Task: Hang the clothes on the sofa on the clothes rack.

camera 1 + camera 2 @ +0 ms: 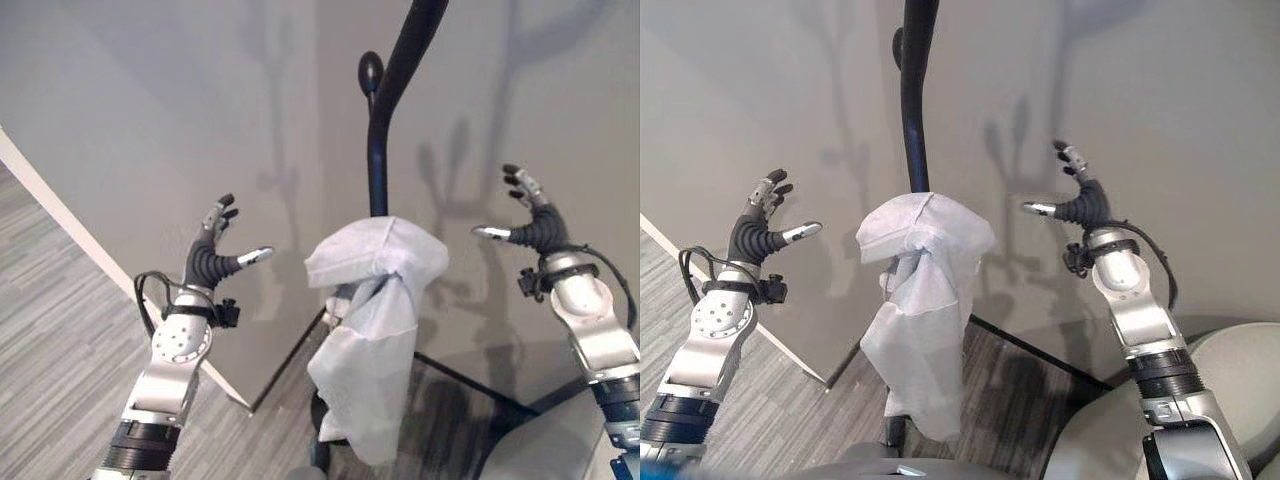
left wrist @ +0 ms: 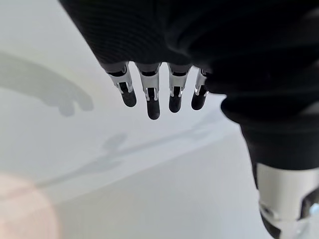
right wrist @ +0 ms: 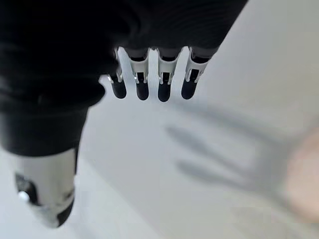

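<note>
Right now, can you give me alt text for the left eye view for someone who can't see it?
A white garment hangs draped over a black clothes rack in front of a grey wall. The robot's left hand and right hand are raised open on either side of it, touching nothing.

Plain grey wall [image 1: 150, 90], striped grey floor [image 1: 50, 300] (white skirting [image 1: 60, 215])

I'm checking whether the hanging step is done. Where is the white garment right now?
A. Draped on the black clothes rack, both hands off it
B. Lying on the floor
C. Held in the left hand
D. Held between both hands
A: the white garment hangs over the black clothes rack, while the left hand and right hand are open and apart from it.
</note>
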### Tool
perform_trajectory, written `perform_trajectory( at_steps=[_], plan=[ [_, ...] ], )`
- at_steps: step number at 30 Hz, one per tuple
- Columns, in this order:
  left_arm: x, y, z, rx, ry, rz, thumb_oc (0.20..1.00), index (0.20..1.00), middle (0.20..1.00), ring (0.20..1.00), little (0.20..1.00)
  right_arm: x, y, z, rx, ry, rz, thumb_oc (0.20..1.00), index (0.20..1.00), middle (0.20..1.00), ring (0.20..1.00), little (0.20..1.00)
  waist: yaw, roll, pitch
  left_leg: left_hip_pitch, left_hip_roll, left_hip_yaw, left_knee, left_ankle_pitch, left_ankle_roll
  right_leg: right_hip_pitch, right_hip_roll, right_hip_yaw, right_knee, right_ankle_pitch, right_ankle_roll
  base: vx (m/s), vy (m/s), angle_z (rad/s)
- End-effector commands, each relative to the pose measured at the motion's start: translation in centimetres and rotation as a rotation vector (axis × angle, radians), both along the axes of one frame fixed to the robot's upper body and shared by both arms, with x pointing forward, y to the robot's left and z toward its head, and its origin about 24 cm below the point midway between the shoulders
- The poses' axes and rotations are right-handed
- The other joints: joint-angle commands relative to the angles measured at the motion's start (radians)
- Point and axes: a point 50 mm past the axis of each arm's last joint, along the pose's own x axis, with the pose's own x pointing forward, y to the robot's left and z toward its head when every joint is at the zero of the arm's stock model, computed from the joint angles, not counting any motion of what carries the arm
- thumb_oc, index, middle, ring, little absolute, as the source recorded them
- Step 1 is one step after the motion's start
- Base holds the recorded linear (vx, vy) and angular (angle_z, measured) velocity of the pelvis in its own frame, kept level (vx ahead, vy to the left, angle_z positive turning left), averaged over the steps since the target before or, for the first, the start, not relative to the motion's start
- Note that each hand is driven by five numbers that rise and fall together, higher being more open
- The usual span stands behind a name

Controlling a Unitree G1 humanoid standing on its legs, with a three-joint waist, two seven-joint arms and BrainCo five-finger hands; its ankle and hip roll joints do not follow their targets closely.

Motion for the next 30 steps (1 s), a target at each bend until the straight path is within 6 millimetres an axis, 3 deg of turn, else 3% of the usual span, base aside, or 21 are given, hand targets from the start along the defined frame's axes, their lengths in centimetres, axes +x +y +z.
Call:
perform_trajectory(
  at_steps=[1, 6, 10, 12, 13, 15, 16, 17, 18, 19, 21, 23, 25, 26, 28, 30],
  plan=[
    [-0.2, 0.8, 1.1, -0.002, -0.07, 0.034, 1.0, 1.0, 1.0, 1.0, 1.0, -1.3, -0.7, 3.1, 0.086, -0.192, -0.004, 1.0, 1.0, 1.0, 1.0, 1.0, -0.001, 0.013, -0.031, 0.191, 0.063, -0.027, 0.011, -0.14, -0.021, -0.041, -0.052, -0.072, 0.017, 0.017, 0.071, 0.02, 0.001, -0.06],
    [-1.3, 2.2, 0.9, -0.023, -0.078, 0.091, 1.0, 1.0, 1.0, 1.0, 1.0, -3.1, -2.7, 3.4, 0.174, -0.256, -0.055, 1.0, 1.0, 1.0, 1.0, 1.0, -0.011, 0.014, -0.034, 0.191, 0.064, -0.023, 0.011, -0.142, -0.021, -0.043, -0.051, -0.069, 0.017, 0.016, 0.072, 0.01, 0.0, -0.02],
    [-3.1, 4.3, -1.1, -0.139, -0.033, 0.187, 1.0, 1.0, 1.0, 1.0, 1.0, -4.7, -4.7, 0.6, 0.217, -0.17, -0.126, 1.0, 1.0, 1.0, 1.0, 1.0, -0.022, 0.017, -0.031, 0.191, 0.064, -0.017, 0.011, -0.142, -0.02, -0.047, -0.051, -0.063, 0.017, 0.018, 0.071, 0.0, 0.001, -0.04],
    [-4.4, 5.5, -3.7, -0.208, 0.056, 0.252, 1.0, 1.0, 1.0, 1.0, 1.0, -5.7, -5.7, -2.6, 0.246, -0.029, -0.16, 1.0, 1.0, 1.0, 1.0, 1.0, -0.029, 0.019, -0.022, 0.188, 0.064, -0.015, 0.011, -0.14, -0.019, -0.051, -0.051, -0.061, 0.017, 0.02, 0.07, -0.01, 0.002, -0.02],
    [-4.5, 5.5, -3.8, -0.209, 0.059, 0.251, 1.0, 1.0, 1.0, 1.0, 1.0, -5.7, -5.7, -2.7, 0.245, -0.026, -0.16, 1.0, 1.0, 1.0, 1.0, 1.0, -0.029, 0.019, -0.026, 0.188, 0.064, -0.015, 0.011, -0.14, -0.019, -0.051, -0.051, -0.061, 0.017, 0.019, 0.07, -0.01, -0.012, -0.04],
    [-5.6, 5.9, -6.3, -0.248, 0.154, 0.29, 1.0, 1.0, 1.0, 1.0, 1.0, -6.6, -6.2, -5.2, 0.269, 0.086, -0.177, 1.0, 1.0, 1.0, 1.0, 1.0, -0.034, 0.02, -0.018, 0.186, 0.065, -0.015, 0.011, -0.139, -0.018, -0.054, -0.051, -0.061, 0.018, 0.02, 0.068, -0.01, -0.008, -0.05],
    [-6.4, 6.0, -7.9, -0.281, 0.212, 0.303, 1.0, 1.0, 1.0, 1.0, 1.0, -7.3, -6.3, -6.7, 0.314, 0.139, -0.179, 1.0, 1.0, 1.0, 1.0, 1.0, -0.036, 0.021, -0.018, 0.185, 0.065, -0.015, 0.011, -0.139, -0.018, -0.056, -0.052, -0.061, 0.018, 0.02, 0.068, -0.04, 0.005, -0.05],
    [-7.8, 6.0, -11.0, -0.352, 0.337, 0.327, 1.0, 1.0, 1.0, 1.0, 1.0, -8.3, -6.1, -9.4, 0.34, 0.253, -0.181, 1.0, 1.0, 1.0, 1.0, 1.0, -0.042, 0.024, -0.009, 0.182, 0.064, -0.012, 0.011, -0.136, -0.016, -0.059, -0.052, -0.061, 0.018, 0.021, 0.068, -0.03, 0.008, -0.04],
    [-8.6, 6.0, -12.4, -0.374, 0.397, 0.336, 1.0, 1.0, 1.0, 1.0, 1.0, -8.9, -5.9, -10.8, 0.351, 0.309, -0.182, 1.0, 1.0, 1.0, 1.0, 1.0, -0.045, 0.026, -0.007, 0.181, 0.064, -0.011, 0.011, -0.135, -0.016, -0.061, -0.052, -0.061, 0.019, 0.021, 0.067, -0.03, 0.009, -0.05],
    [-8.6, 6.0, -12.5, -0.374, 0.398, 0.336, 1.0, 1.0, 1.0, 1.0, 1.0, -8.9, -5.9, -10.8, 0.351, 0.31, -0.182, 1.0, 1.0, 1.0, 1.0, 1.0, -0.044, 0.026, -0.009, 0.181, 0.064, -0.01, 0.011, -0.135, -0.016, -0.061, -0.051, -0.061, 0.019, 0.021, 0.067, -0.02, 0.009, -0.07],
    [-10.3, 5.5, -15.5, -0.409, 0.537, 0.343, 1.0, 1.0, 1.0, 1.0, 1.0, -10.2, -5.3, -13.8, 0.343, 0.451, -0.176, 1.0, 1.0, 1.0, 1.0, 1.0, -0.05, 0.03, -0.003, 0.179, 0.063, -0.006, 0.011, -0.134, -0.014, -0.066, -0.052, -0.059, 0.021, 0.022, 0.069, -0.04, 0.015, -0.06],
    [-12.7, 4.3, -19.6, -0.421, 0.747, 0.347, 1.0, 1.0, 1.0, 1.0, 1.0, -11.9, -4.0, -18.1, 0.359, 0.644, -0.169, 1.0, 1.0, 1.0, 1.0, 1.0, -0.056, 0.034, 0.002, 0.176, 0.062, -0.001, 0.011, -0.131, -0.012, -0.071, -0.052, -0.058, 0.024, 0.023, 0.071, -0.05, 0.023, -0.03],
    [-13.2, 3.9, -20.6, -0.405, 0.804, 0.336, 1.0, 1.0, 1.0, 1.0, 1.0, -12.4, -3.5, -19.3, 0.38, 0.687, -0.171, 1.0, 1.0, 1.0, 1.0, 1.0, -0.058, 0.034, 0.004, 0.177, 0.062, 0.001, 0.011, -0.131, -0.012, -0.072, -0.053, -0.056, 0.025, 0.023, 0.071, -0.02, 0.014, -0.01],
    [-14.2, 2.9, -22.6, -0.373, 0.925, 0.317, 1.0, 1.0, 1.0, 1.0, 1.0, -13.0, -2.4, -22.0, 0.374, 0.798, -0.172, 1.0, 1.0, 1.0, 1.0, 1.0, -0.062, 0.037, 0.007, 0.178, 0.061, 0.005, 0.011, -0.129, -0.012, -0.074, -0.054, -0.053, 0.027, 0.024, 0.073, -0.03, 0.023, -0.04],
    [-14.6, 2.6, -23.3, -0.34, 0.974, 0.309, 1.0, 1.0, 1.0, 1.0, 1.0, -13.3, -1.8, -23.1, 0.383, 0.845, -0.17, 1.0, 1.0, 1.0, 1.0, 1.0, -0.064, 0.037, 0.007, 0.179, 0.06, 0.006, 0.011, -0.128, -0.012, -0.074, -0.054, -0.052, 0.027, 0.025, 0.073, -0.02, 0.021, -0.06],
    [-15.4, 1.5, -25.1, -0.302, 1.091, 0.304, 1.0, 1.0, 1.0, 1.0, 1.0, -14.0, -0.2, -25.5, 0.384, 0.958, -0.164, 1.0, 1.0, 1.0, 1.0, 1.0, -0.068, 0.037, 0.004, 0.181, 0.058, 0.01, 0.011, -0.128, -0.012, -0.074, -0.057, -0.05, 0.03, 0.026, 0.075, -0.01, 0.024, -0.04]
  ],
)
